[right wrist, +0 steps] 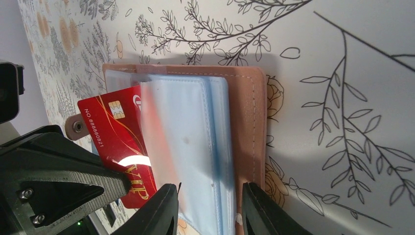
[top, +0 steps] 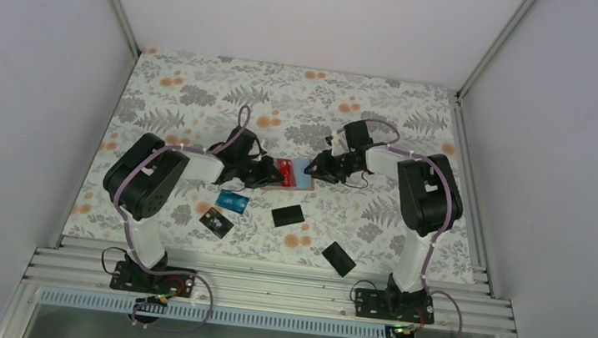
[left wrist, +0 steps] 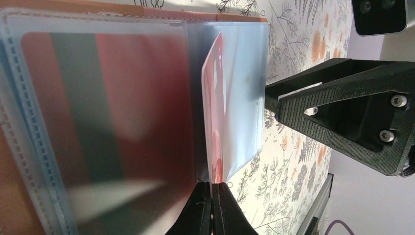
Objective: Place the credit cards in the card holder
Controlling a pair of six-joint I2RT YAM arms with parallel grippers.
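Insertion of red card (right wrist: pixel 115 142) into card holder (right wrist: pixel 252 122).
Left gripper (left wrist: pixel 211 186) clenched on the card's edge, apparently stiff and slick; right gripper (right wrist: pixel 208 190) spread over limp sleeves (right wrist: pixel 181 127).

The top external view looks steeply down from above the near edge and takes in the whole surface (top: pixel 203 92). Both wrist views sit very close at the surface's middle. They face each other across the open card holder (right wrist: pixel 249 122), which all three views share.
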